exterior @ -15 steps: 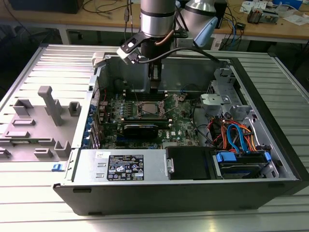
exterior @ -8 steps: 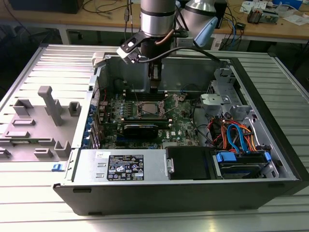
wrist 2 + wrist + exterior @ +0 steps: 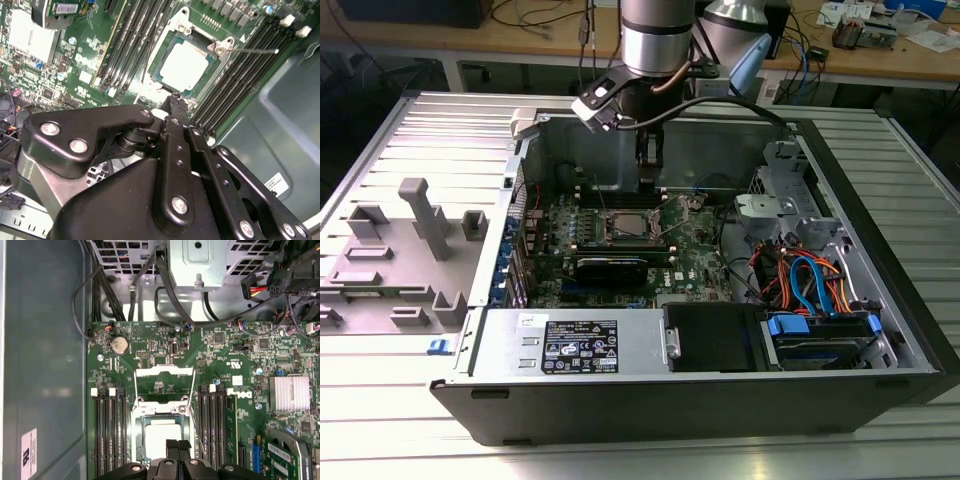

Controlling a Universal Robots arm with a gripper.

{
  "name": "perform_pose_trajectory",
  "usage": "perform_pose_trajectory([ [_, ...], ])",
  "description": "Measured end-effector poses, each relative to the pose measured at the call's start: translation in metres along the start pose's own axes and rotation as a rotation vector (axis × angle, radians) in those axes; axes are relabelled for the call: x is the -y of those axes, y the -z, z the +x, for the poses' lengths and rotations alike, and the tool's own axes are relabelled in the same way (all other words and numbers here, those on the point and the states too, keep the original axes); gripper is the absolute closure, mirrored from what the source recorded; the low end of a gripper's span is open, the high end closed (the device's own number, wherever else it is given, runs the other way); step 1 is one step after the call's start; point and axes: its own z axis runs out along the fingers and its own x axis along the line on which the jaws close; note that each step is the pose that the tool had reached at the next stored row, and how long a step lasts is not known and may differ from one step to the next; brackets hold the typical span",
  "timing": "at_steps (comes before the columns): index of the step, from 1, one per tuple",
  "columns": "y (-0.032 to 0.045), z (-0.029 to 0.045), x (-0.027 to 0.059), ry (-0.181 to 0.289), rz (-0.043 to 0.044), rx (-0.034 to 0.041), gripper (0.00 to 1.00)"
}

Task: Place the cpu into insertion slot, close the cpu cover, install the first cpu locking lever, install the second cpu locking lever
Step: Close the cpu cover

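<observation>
Exterior view: shows the case (image 3: 880, 300) lying open on the counter (image 3: 410, 440), with the tool (image 3: 648, 185) hanging inside, just above the board (image 3: 700, 260).

Second wrist view: shows the tool clenched, fingertips (image 3: 175, 100) pressed together on nothing, hovering just beside the slot (image 3: 196, 37). Finds the cpu (image 3: 182, 65) seated flat in that slot, pale top bare. Catches a thin lever (image 3: 252, 50) jutting from a slot corner across the memory slots (image 3: 240, 75).

First wrist view: shows the cover (image 3: 165, 371) swung open, off the cpu, on the slot's side away from the tool.
</observation>
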Motion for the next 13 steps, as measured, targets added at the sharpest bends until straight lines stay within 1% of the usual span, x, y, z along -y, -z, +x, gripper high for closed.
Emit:
perform_pose_trajectory([
  [3, -0.0001, 0.0001, -0.0054, 0.001, 0.0, 0.0, 0.89],
  [7, -0.0001, 0.0001, -0.009, 0.001, 0.0, 0.0, 0.89],
  [9, -0.0002, 0.0002, -0.013, 0.003, -0.0002, 0.0, 0.89],
  [13, -0.0002, 0.0002, -0.0136, 0.004, -0.0003, 0.0, 0.89],
])
